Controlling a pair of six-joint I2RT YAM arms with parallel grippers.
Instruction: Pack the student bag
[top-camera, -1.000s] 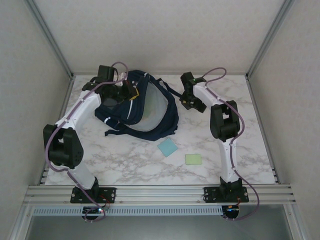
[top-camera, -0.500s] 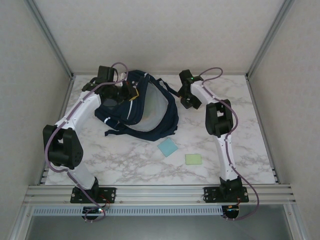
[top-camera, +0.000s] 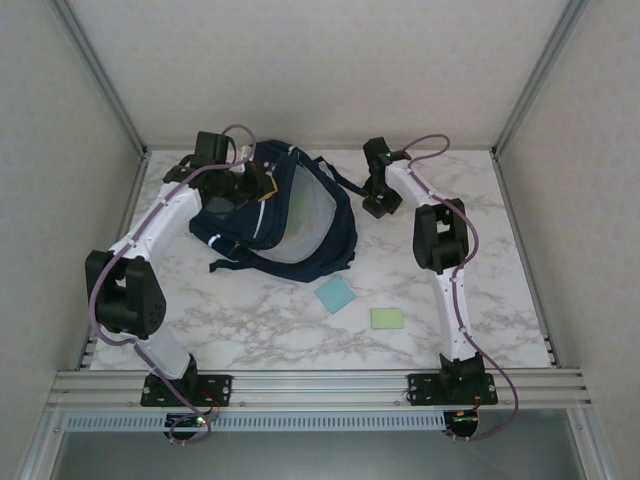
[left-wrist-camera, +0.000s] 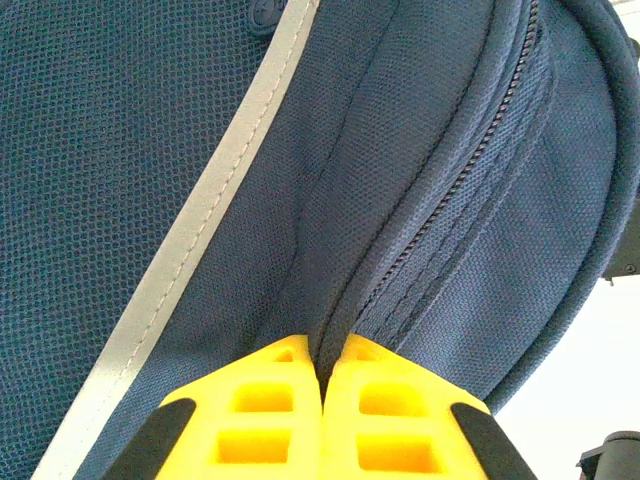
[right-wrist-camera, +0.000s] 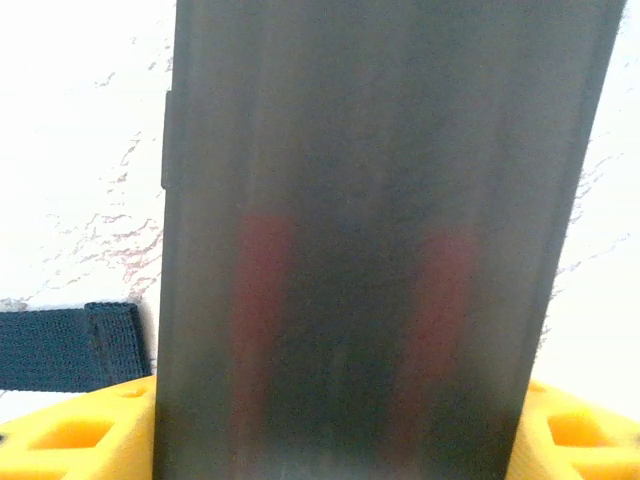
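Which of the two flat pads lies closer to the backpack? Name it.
The light blue pad, just off the student bag's near edge; the green pad lies farther off, to its right.

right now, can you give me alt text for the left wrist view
The left end effector is pinched shut on a fold of the student bag, dark navy mesh fabric, beside a zipper and a light grey stripe.

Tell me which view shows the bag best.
Top external: it takes in the whole bag, open on the table. Left wrist gives a close-up of fabric pinched by the left end effector, plus stripe and zipper. Right wrist catches a strap end beside a dark slab.
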